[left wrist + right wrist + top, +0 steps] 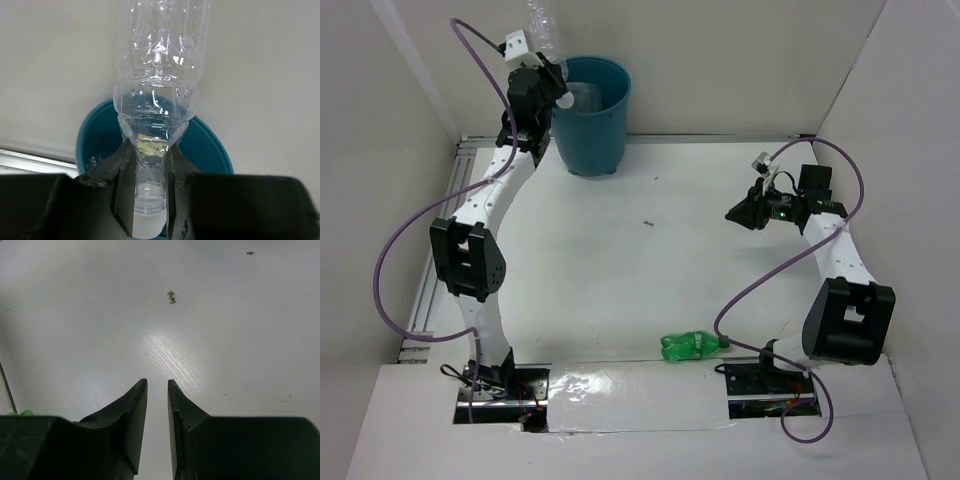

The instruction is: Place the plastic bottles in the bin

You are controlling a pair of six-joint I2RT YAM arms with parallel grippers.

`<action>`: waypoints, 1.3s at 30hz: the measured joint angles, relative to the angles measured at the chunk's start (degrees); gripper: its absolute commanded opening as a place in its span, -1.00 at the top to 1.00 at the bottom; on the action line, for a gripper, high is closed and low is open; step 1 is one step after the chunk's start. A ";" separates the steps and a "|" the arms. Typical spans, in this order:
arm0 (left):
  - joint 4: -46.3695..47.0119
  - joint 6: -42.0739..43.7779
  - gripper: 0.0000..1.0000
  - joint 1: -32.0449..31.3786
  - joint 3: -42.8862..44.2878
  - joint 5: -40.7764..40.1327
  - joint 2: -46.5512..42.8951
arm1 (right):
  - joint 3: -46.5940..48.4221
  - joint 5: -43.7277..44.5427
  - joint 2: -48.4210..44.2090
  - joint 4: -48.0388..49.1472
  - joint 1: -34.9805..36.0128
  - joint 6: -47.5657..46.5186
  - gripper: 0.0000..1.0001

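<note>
Firstly, table (620,260): white, seen whole only from the top view. Bin (592,115): teal, at the far edge, left of centre. Left arm: stretched far and raised, left gripper (150,147) clamped on the neck of a clear bottle (160,75). The left wrist view shows the bin's open mouth behind that neck. Right arm: folded, right gripper (157,385) over bare table, jaws narrowly parted, holding nothing. Green bottle (692,346): on its side at the near edge, beside the right arm's base.
</note>
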 measured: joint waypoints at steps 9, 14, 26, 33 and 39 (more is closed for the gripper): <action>1.79 -7.50 1.00 4.96 -1.42 1.40 -0.17 | -0.68 -0.07 0.00 -0.15 -0.17 0.00 0.39; 2.97 -12.79 1.00 7.06 -2.10 6.54 -0.17 | -1.57 -0.11 0.00 -0.13 -0.17 0.00 0.37; 8.74 -16.20 1.00 7.65 -5.55 15.69 -0.79 | -2.58 -0.07 0.00 -0.17 -0.17 0.00 0.36; 12.46 -19.17 1.00 8.74 -8.92 17.42 -1.57 | -2.58 0.02 0.02 -0.15 -0.17 -0.04 0.36; 13.18 -18.71 1.00 9.16 -9.66 16.87 -1.81 | -2.58 0.02 0.15 -0.15 -0.17 -0.24 0.34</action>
